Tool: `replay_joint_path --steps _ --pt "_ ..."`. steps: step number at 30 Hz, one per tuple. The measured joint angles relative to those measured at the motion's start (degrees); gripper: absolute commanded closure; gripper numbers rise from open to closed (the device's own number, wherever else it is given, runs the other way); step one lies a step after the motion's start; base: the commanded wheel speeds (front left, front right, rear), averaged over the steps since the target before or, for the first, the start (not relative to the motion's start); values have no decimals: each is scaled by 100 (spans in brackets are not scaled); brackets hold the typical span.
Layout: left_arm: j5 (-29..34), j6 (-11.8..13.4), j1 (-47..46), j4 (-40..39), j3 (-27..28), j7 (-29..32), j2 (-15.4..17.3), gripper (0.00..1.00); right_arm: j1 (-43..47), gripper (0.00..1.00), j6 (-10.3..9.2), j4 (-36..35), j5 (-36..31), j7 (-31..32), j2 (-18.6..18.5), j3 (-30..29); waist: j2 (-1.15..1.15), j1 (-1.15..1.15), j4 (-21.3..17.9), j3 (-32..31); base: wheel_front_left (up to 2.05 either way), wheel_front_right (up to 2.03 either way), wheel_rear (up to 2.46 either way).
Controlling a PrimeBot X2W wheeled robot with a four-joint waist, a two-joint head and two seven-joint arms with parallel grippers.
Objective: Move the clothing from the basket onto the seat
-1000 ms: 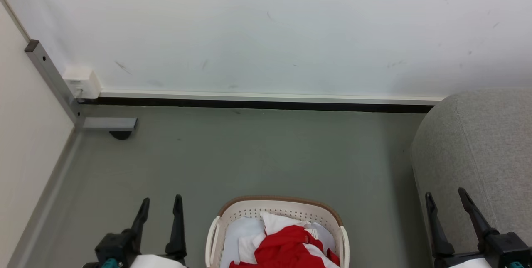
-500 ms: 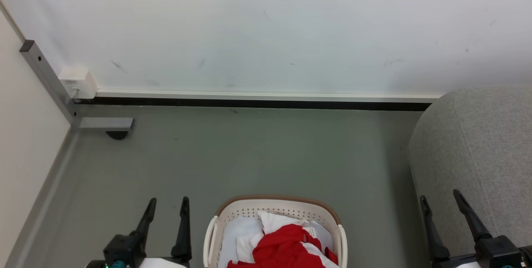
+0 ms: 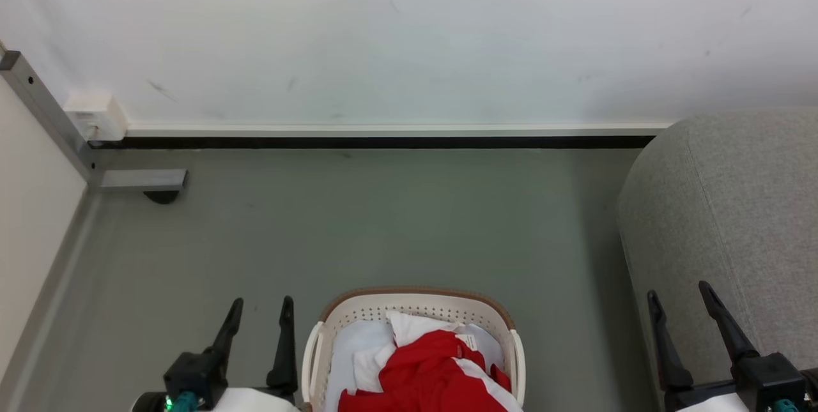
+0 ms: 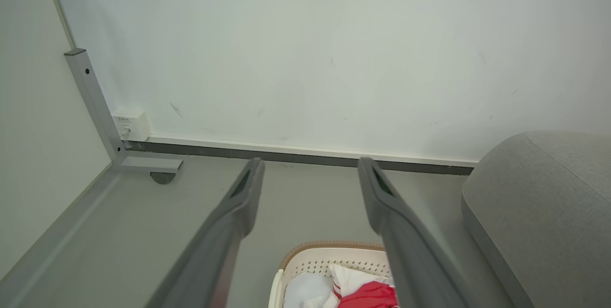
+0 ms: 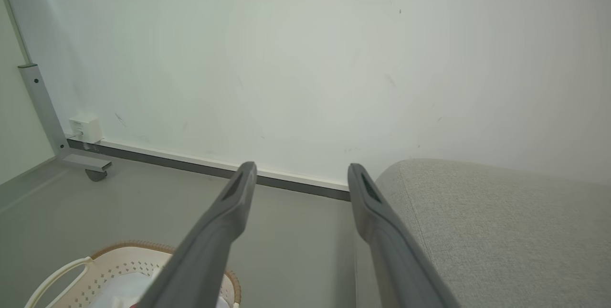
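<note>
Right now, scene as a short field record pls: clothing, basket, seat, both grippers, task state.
clothing: red jersey with white trim, in the basket, atop a pale bluish-white cloth
basket: cream-white perforated plastic laundry basket, brown rim, on the grey floor between the grippers
seat: large grey woven-fabric seat, right of the basket; no jersey on it
left gripper: open, holding nothing
right gripper: open, holding nothing, by the seat
task state: not yet begun

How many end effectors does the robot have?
2: the left end effector at lower left beside the basket, the right end effector at lower right by the seat. Both open.
</note>
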Motion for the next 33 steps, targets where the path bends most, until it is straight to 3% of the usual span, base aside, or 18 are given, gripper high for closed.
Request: replay_joint_path --steps 9,15,22,29,33 --pt "109 -227 -697 392 -427 0 2 0 -300 0 0 -152 57 -10 -1 5 0 0 -213 529 0 0 0" --pt "458 -369 -1704 1381 -976 16 -3 0 -692 0 0 -392 107 -11 1 12 0 0 -385 1133 0 0 0" --pt "463 -269 -3033 2597 -1516 821 -1 0 -1084 0 0 -792 127 -12 7 -4 0 1 -592 2021 0 0 0" --pt "-298 -290 -3783 3520 -1885 1781 -2 0 -1350 0 0 -1259 127 -12 22 54 0 1 -826 2874 0 0 0" --pt "-664 -460 -4061 3882 -2197 2109 1 0 -1402 0 0 -1482 77 -12 24 112 0 1 -960 3288 0 0 0"
